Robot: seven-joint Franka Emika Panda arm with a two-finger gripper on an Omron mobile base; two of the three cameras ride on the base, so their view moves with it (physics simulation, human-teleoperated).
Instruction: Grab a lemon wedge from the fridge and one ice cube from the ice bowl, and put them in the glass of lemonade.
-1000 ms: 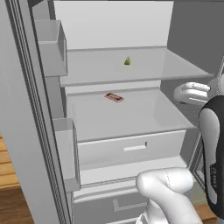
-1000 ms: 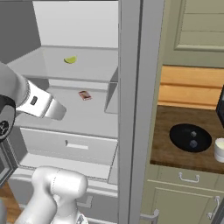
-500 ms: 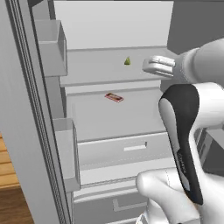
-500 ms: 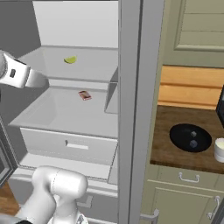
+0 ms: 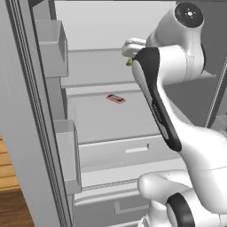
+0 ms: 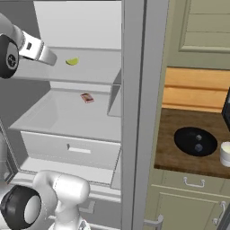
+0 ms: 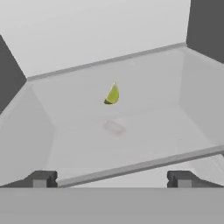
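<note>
The arm (image 5: 177, 111) is glossy white with rounded, bulbous links and black bands at the joints. One long black panel runs down a link, bearing faint grey lettering. A round cap on the upper joint shows small screw marks.

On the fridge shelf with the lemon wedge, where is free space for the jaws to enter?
The shelf is bare on all sides of the lemon wedge; nothing else lies on it. On the shelf below, only a reddish bar sits near the middle.
</note>
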